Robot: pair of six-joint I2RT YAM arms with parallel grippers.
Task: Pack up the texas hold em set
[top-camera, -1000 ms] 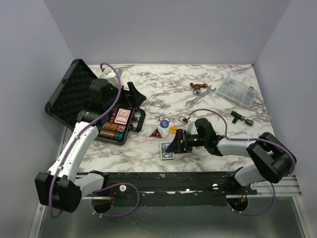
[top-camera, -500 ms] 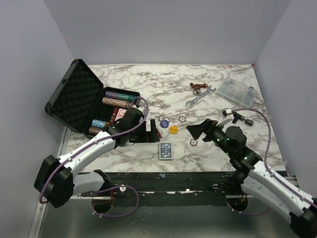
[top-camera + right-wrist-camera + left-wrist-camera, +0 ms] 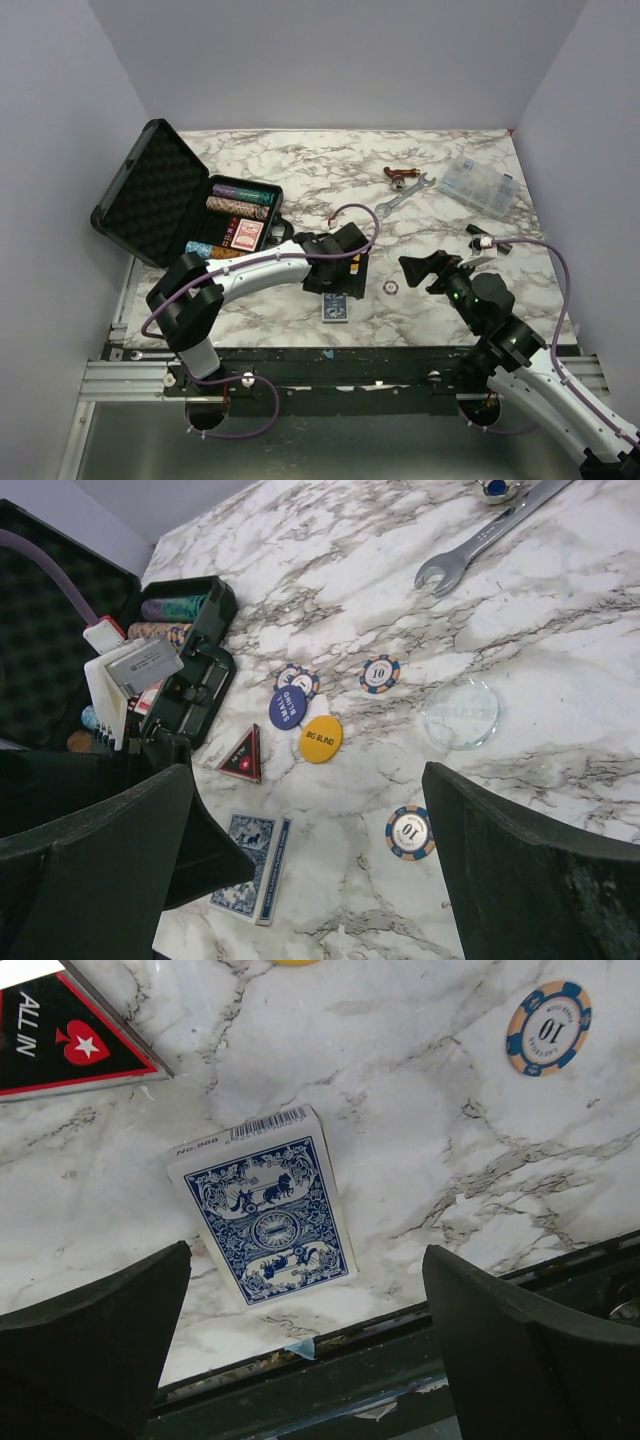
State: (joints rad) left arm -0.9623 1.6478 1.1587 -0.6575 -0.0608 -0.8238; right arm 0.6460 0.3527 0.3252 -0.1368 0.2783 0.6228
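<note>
The black briefcase [image 3: 140,195] lies open at the far left, with rows of chips [image 3: 238,200] and a red deck [image 3: 247,233] in its tray. The blue deck [image 3: 336,306] lies flat near the table's front edge. My left gripper [image 3: 345,268] hovers open just above it; in the left wrist view the deck [image 3: 270,1215] sits between and ahead of the spread fingers of the gripper [image 3: 308,1255]. My right gripper [image 3: 425,268] is open and empty over a loose 10 chip [image 3: 410,832]. The triangular All In disc [image 3: 243,756], yellow disc [image 3: 321,739], blue disc [image 3: 287,707] and a second chip [image 3: 381,674] lie loose.
A clear round disc [image 3: 461,714] lies right of the chips. A silver wrench [image 3: 405,195], a red-brown tool [image 3: 400,175], a clear compartment box [image 3: 480,185] and a black T-piece [image 3: 485,238] sit at the back right. The table's front edge [image 3: 400,1340] is just below the blue deck.
My left arm has swung from the briefcase rightward to over the blue deck. My right arm has drawn back to the right, off the deck and discs.
</note>
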